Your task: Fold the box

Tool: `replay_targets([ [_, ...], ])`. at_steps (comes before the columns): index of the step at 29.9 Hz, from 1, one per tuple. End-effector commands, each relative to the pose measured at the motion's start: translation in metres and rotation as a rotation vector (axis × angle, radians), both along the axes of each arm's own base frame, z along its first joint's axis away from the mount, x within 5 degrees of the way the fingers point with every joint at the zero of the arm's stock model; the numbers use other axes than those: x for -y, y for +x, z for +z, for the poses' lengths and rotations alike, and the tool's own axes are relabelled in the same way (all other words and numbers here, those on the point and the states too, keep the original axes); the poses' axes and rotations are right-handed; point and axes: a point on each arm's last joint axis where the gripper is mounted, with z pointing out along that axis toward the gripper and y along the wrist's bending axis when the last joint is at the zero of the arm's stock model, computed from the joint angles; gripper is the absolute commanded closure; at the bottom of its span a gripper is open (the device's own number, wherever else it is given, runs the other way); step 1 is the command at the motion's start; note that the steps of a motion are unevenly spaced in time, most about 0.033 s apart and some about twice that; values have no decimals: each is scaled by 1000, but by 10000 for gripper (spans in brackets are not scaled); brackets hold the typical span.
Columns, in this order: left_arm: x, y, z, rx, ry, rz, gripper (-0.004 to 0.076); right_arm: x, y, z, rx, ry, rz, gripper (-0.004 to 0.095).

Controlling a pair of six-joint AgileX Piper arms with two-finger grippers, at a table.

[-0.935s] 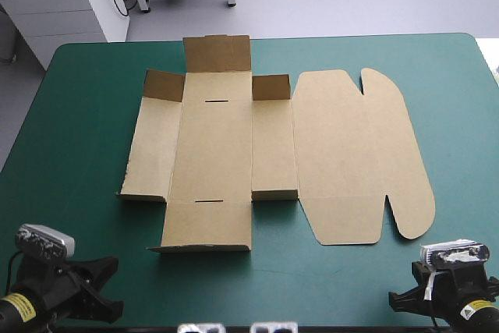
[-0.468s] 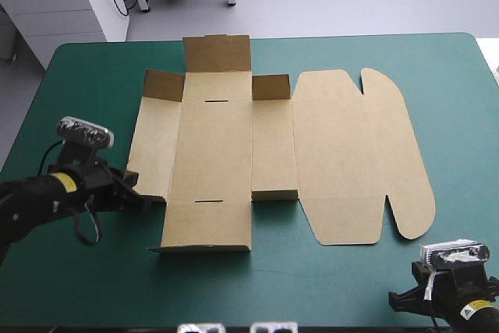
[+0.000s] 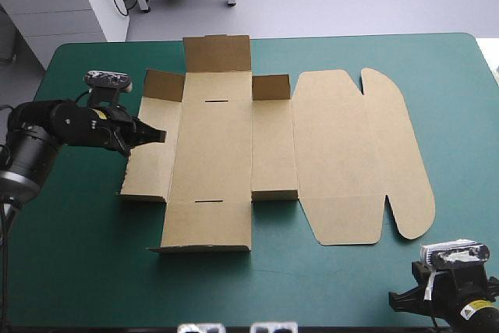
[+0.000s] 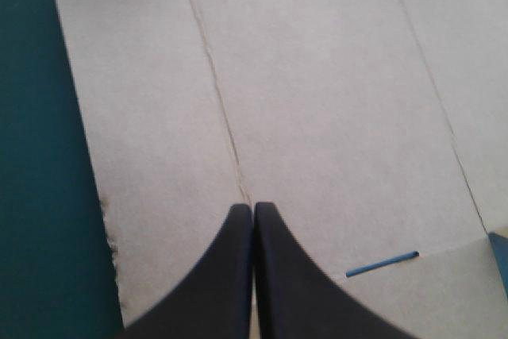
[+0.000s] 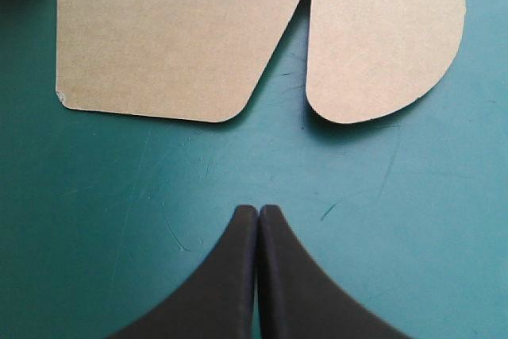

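Left pincer [image 4: 252, 212], its black fins pressed together into one point, hovers over a crease in the left part of the matte brown box [image 3: 214, 146]. The box is a cut board sheet lying mostly flat mid-tabletop [image 3: 335, 286], its far flaps raised. Right pincer [image 5: 258, 212], likewise pressed together, sits over scuffed teal-green tabletop near the box's rounded lid tabs.

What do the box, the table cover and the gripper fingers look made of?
Box: brown board, matte, probably cardboard; scored creases, cut slots, one ragged edge.
Table cover: teal-green, smooth, faintly scratched with a slight sheen; perhaps a rubber or vinyl mat.
Fingers: black, smooth, matte; plastic or rubber, cannot tell.
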Motion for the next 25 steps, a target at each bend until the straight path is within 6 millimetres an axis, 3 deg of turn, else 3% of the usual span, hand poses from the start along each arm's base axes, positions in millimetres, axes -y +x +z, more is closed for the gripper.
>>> replay_targets([
  [1, -28, 12, 16, 83, -132, 58, 731, 0, 4, 11, 69, 4, -3, 928],
  [6, -75, 25, 5, 65, -332, 101, 731, 0, 4, 11, 69, 1, -4, 928],
  [10, -114, 33, -14, 20, -388, 176, 731, 0, 4, 11, 69, 1, -4, 928],
  [13, -132, 37, -29, -22, -395, 205, 732, 0, 4, 11, 69, 1, -4, 928],
  [21, -142, 48, -50, -60, -387, 204, 729, 0, 4, 11, 69, 1, -4, 928],
  [25, -142, 49, -57, -102, -394, 183, 641, 0, 4, 11, 69, 1, -4, 928],
])
